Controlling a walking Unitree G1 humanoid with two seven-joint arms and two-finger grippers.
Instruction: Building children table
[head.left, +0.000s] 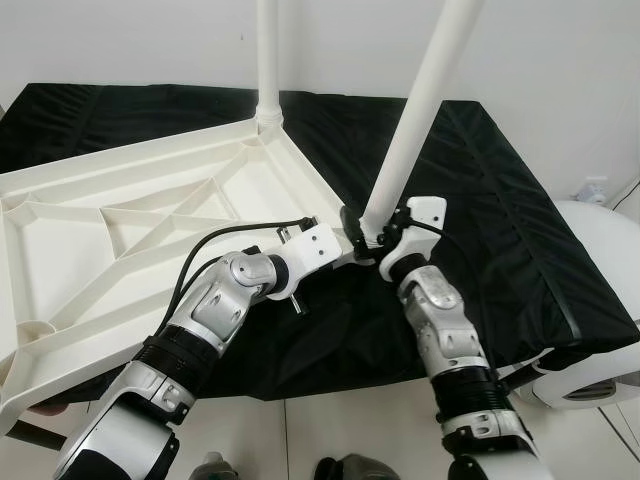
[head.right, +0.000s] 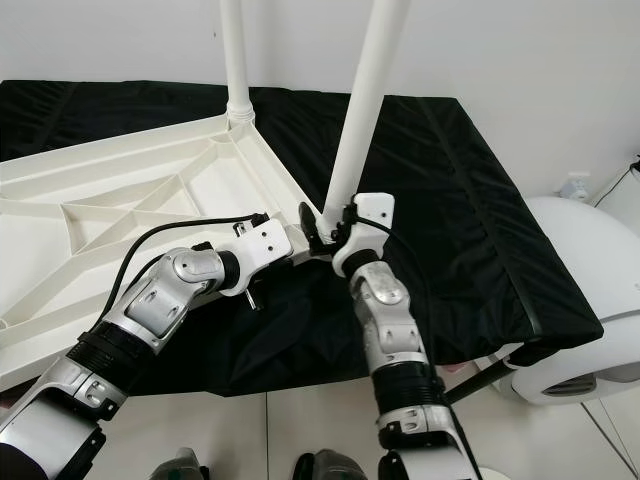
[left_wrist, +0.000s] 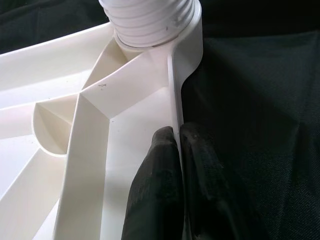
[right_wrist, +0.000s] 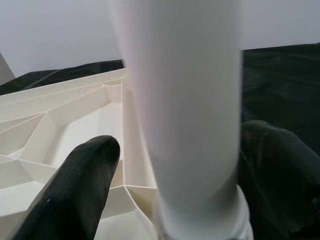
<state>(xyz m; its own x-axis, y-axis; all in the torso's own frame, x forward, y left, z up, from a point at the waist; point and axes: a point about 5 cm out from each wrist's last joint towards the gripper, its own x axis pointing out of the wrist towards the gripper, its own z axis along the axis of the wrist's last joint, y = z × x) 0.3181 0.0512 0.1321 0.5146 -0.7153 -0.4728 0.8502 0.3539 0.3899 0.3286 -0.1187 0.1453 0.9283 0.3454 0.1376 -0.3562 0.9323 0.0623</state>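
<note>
A white plastic tabletop (head.left: 130, 230) lies upside down on a black cloth, its ribbed underside facing up. One white leg (head.left: 268, 60) stands upright in the far corner socket. A second leg (head.left: 420, 100) leans out of the near right corner, its threaded foot (left_wrist: 150, 20) sitting at that socket. My right gripper (head.left: 372, 237) is open around the base of this leg (right_wrist: 185, 100), one black finger (right_wrist: 80, 185) on each side. My left gripper (left_wrist: 177, 132) pinches the tabletop's side rim (left_wrist: 172, 85) just beside the same corner.
The black cloth (head.left: 500, 200) covers a raised surface that ends at my front and right. A white rounded appliance (head.left: 600, 300) stands on the floor to the right. A white wall (head.left: 560, 60) lies behind, and tiled floor (head.left: 330, 430) below.
</note>
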